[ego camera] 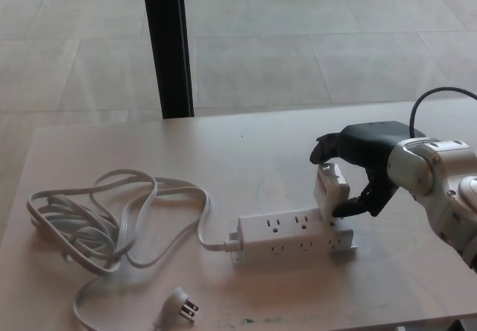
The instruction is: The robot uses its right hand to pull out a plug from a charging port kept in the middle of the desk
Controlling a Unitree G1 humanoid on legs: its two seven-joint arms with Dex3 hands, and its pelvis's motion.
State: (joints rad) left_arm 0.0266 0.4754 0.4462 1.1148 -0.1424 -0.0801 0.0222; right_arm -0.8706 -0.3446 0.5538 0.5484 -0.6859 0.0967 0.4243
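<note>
The white plug (pixel 331 191), a blocky charger adapter, stands at the right end of the white power strip (pixel 293 235), near the middle of the tabletop (pixel 246 152). It is tilted: its top leans slightly back and to the left, and its lower edge looks still touching the strip's top face. I cannot tell if the prongs are already free of the socket. Its long axis goes up and a little backward, so I judge that the pull must follow this line, upward and away from the strip, not sideways.

The right hand (pixel 358 168) comes in from the right side and is around the plug. One of its fingers (pixel 325 144) curls over the top of the plug from behind, and another black digit presses at the plug's right side, low down. So the fingers are closed narrow on the plug and hold it. The wrist is bent down and the forearm lies nearly level above the tabletop. A black cable runs from behind the wrist.

The left hand is not in the picture.

The strip's own cord (pixel 112 219) lies in loose loops on the left part of the tabletop, and its pronged end (pixel 181 303) rests near the front edge, well apart from the hand.
</note>
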